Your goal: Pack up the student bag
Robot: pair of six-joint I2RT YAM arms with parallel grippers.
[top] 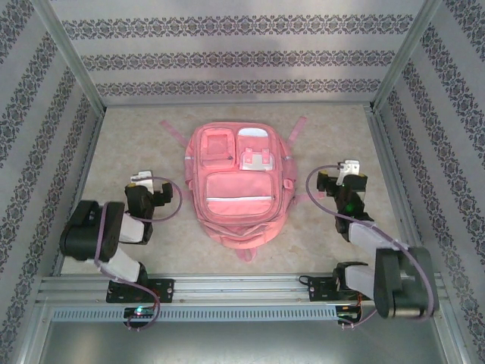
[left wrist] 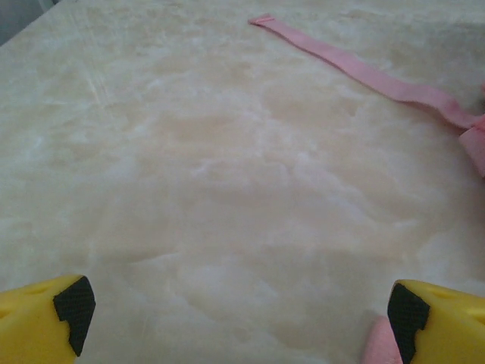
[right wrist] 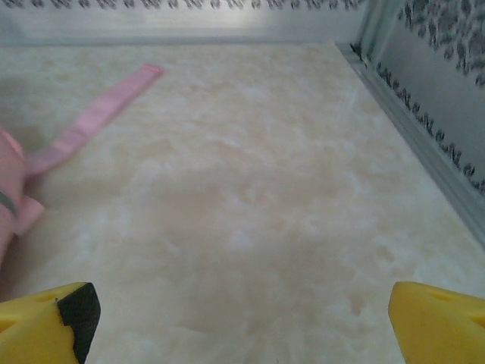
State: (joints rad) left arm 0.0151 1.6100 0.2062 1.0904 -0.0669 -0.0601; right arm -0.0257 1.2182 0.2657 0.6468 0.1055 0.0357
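End effectors (top: 141,180) (top: 350,167) beside student bag (top: 236,199)

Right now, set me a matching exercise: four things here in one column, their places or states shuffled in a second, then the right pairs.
Things:
1. backpack
2. left gripper
3. right gripper
4. far left strap

Places or states:
A. open, over bare table to the right of the backpack
B. lying flat in the middle of the table
C. open, to the left of the backpack
D. stretched out flat beyond the backpack's far left corner

Pairs: 1-B, 2-C, 3-A, 4-D
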